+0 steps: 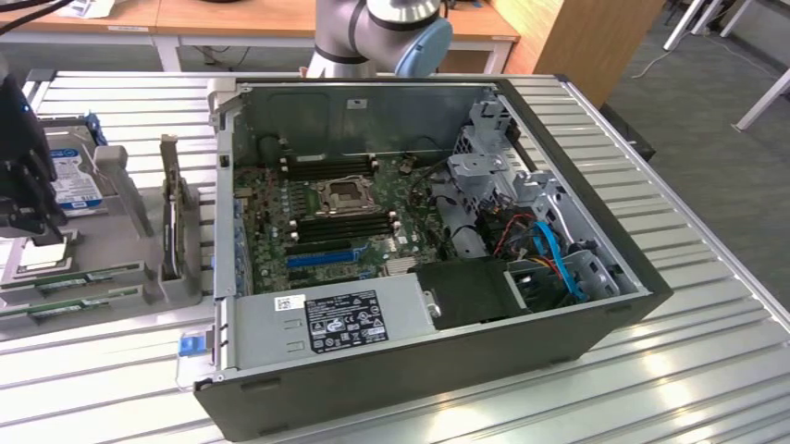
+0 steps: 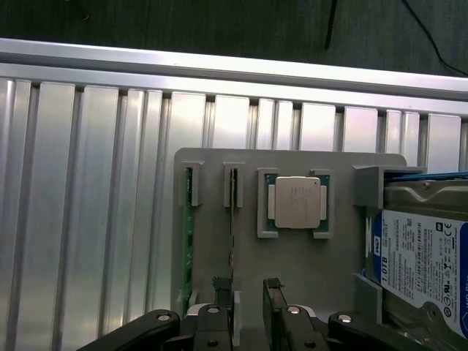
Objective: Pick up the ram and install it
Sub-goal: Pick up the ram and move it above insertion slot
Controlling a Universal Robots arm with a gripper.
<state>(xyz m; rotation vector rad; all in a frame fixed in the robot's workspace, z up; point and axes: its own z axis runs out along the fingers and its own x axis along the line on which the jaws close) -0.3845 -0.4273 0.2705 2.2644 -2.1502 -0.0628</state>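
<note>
- Ram stick: green, on edge in a slot of the gray tray, one end close to the claw's fingertips. Cannot tell if they touch.
- Second ram stick: in the next slot beside it. Count: two sticks, both in the tray.
- Table: one, slatted aluminium, carries everything.
- Computer case: one, black, lying open on the table, toward the exterior view's right of the tray.
- Robot arm: one, its base at the far edge of the table behind the case.
- Motherboard: one, green, on the case floor.
- Tray: one, at the exterior view's left of the case.
- Hard drive: one, blue-labelled, in the tray.
- Gripper: over the tray, two fingers spread apart, nothing between them held.
- Processor: one, silver-topped, seated in its tray pocket between the ram slots and the hard drive.
</note>
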